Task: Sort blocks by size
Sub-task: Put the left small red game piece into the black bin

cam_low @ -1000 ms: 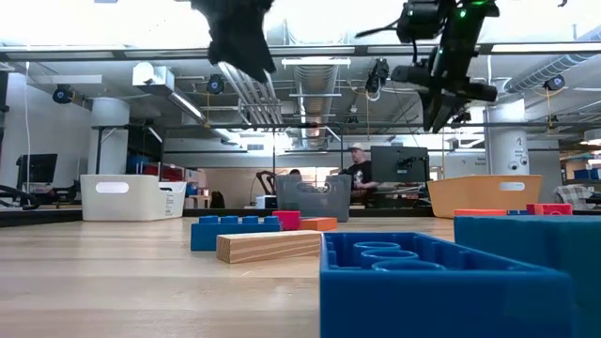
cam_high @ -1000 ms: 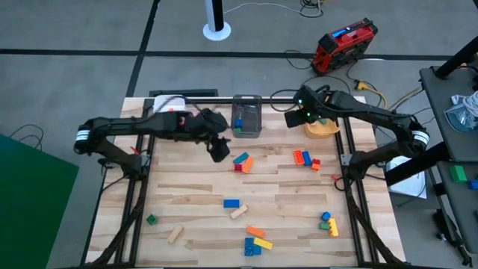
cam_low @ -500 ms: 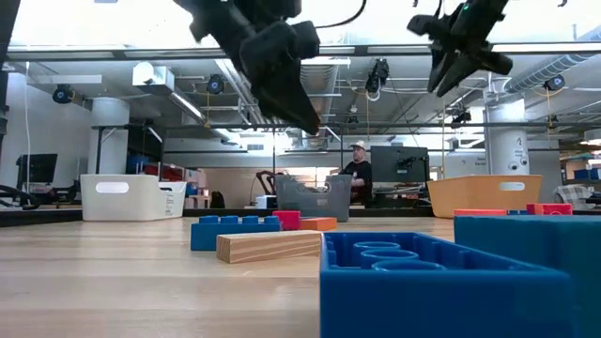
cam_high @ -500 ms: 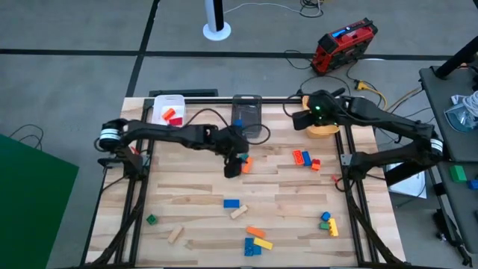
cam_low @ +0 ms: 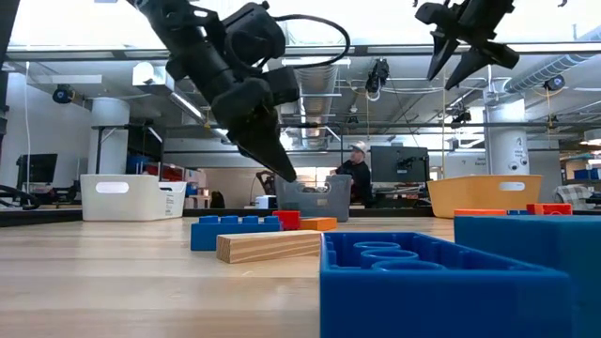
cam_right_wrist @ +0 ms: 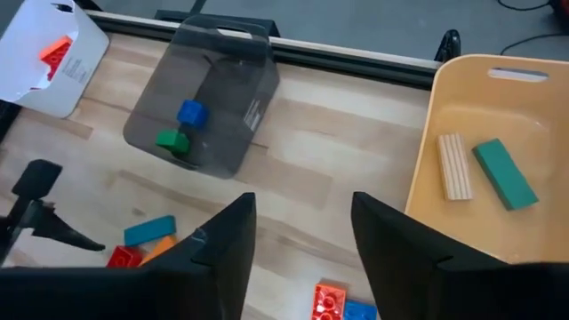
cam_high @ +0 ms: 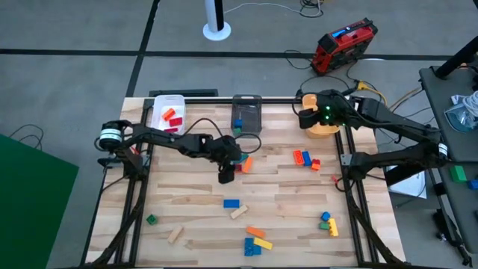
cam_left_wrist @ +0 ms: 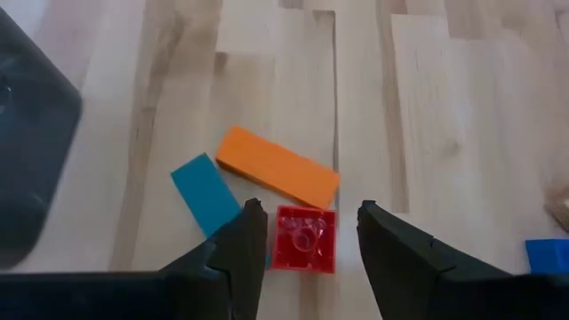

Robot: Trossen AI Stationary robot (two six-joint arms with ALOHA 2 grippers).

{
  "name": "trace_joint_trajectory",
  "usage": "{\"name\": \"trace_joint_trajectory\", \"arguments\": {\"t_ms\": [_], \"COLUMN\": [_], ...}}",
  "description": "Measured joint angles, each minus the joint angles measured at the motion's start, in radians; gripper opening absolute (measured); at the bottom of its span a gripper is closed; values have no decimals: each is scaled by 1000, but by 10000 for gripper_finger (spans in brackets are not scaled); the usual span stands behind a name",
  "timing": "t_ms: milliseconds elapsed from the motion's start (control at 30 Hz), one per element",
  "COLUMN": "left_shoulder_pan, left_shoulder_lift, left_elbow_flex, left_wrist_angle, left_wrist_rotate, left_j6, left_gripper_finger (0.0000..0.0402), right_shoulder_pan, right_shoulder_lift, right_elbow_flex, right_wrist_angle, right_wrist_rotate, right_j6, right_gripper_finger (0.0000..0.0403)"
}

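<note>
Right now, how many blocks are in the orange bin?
2: a wooden block and a green bar, side by side in the orange bin. Part of its floor is hidden.

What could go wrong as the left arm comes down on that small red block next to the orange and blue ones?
The left pincer is open above the small red block, but the orange block and the teal block lie tight against it. One finger could land on the teal block, or nudge it, so the grasp slips or drags neighbours along. A loose hold on such a small cube might drop it before it reaches a bin. The right pincer waits open above the back of the table.
</note>
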Motion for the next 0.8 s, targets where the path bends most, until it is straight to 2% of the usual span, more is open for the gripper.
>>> {"name": "trace_joint_trajectory", "arguments": {"t_ms": [333, 633, 800], "left_shoulder_pan": [0, 0, -3], "left_shoulder_lift": [4, 4, 4], "left_elbow_flex": [-17, -93, -103], "left_wrist_angle": [18, 128, 134], "left_wrist_rotate": [-17, -17, -16], "left_j6": [80, 71, 74], "left_gripper_finger": [211, 213, 213], "right_shoulder_pan": [0, 0, 0], "right_shoulder_lift": [46, 58, 57], "right_elbow_flex": [0, 0, 0], "right_wrist_angle": [-1, -2, -2], "right_wrist_rotate": [-1, -8, -8], "right_j6": [-7, -10, -10], "right_gripper_finger": [214, 215, 215]}}
